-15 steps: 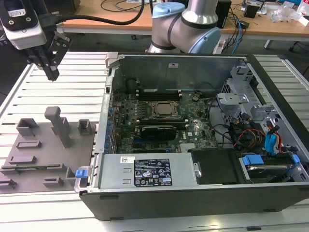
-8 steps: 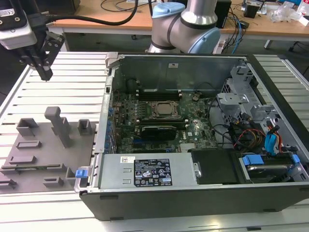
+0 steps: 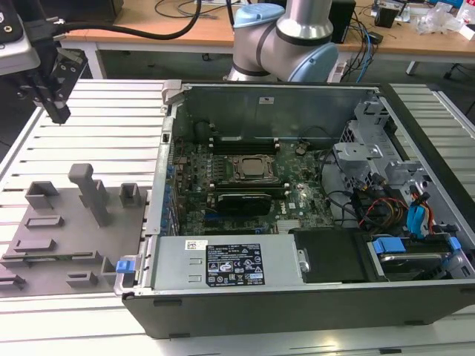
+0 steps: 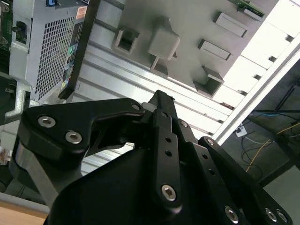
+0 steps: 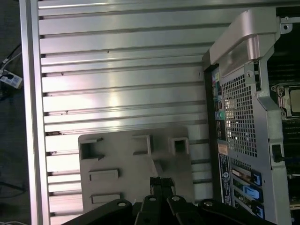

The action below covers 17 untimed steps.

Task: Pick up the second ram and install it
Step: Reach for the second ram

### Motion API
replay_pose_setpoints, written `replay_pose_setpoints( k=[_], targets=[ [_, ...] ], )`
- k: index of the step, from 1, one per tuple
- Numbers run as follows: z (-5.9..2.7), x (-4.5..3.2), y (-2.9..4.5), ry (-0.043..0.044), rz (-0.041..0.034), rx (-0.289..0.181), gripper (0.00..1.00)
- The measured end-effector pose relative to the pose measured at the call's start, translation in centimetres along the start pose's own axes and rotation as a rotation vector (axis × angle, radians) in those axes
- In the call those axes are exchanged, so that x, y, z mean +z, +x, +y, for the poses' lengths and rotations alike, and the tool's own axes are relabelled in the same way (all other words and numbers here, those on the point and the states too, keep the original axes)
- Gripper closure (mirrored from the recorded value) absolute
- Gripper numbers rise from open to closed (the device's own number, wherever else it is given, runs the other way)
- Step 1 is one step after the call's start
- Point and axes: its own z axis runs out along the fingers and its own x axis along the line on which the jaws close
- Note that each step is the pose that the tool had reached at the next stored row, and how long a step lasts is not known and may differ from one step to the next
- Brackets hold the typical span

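In the exterior view my gripper (image 3: 59,113) hangs shut and empty high over the slatted table, beyond the grey tray (image 3: 44,274) at the exterior view's left. The second ram (image 3: 52,256) looks like a thin strip standing on edge in a long slot of that tray. The second wrist view catches a green bit of it (image 4: 248,6) at the tray's far end. In both wrist views the fingertips (image 5: 161,182) are pressed together above the tray (image 5: 126,159). The open computer case (image 3: 297,297) lies beside the tray, with the CPU socket (image 3: 249,167) and memory slots (image 3: 245,142) on its motherboard.
Grey blocks and a tall post (image 3: 93,193) stand up from the tray. The case's metal wall (image 3: 165,148) and a blue latch (image 3: 126,265) border the tray. Cables and a drive bay (image 3: 401,215) fill the case's other end. A wooden bench (image 3: 185,22) runs behind.
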Motion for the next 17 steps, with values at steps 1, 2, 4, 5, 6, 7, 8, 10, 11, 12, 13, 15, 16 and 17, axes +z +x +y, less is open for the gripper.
replay_pose_setpoints(
  k=[1,2,4,5,6,7,8,10,11,12,13,15,16,17],
  targets=[
    [-0.02,-0.01,0.33,0.0001,0.0000,0.000,0.89],
    [-0.04,-0.01,0.48,0.0000,0.0000,0.000,0.89],
    [-0.06,-0.01,0.76,0.0000,0.0000,0.000,0.89],
    [-0.07,-0.01,0.88,0.0001,0.0000,0.000,0.89],
    [-0.08,-0.01,1.02,0.0001,0.0001,0.000,0.89],
    [-0.09,-0.01,1.14,0.0000,0.0000,0.000,0.89],
    [-0.11,-0.01,1.39,0.0000,0.0000,0.000,0.89],
    [-0.14,-0.02,1.86,0.0000,0.0000,0.000,0.89],
    [-0.15,-0.02,2.02,0.0000,0.0000,0.000,0.89],
    [-0.18,-0.03,2.36,0.0000,0.0001,0.000,0.89],
    [-0.20,-0.03,2.69,0.0000,-0.0001,0.000,0.89],
    [-0.26,-0.04,3.39,0.0000,0.0000,0.000,0.89],
    [-0.29,-0.04,3.80,0.0000,0.0000,0.000,0.89],
    [-0.31,-0.04,4.08,0.0000,0.0000,0.000,0.89]
  ],
)
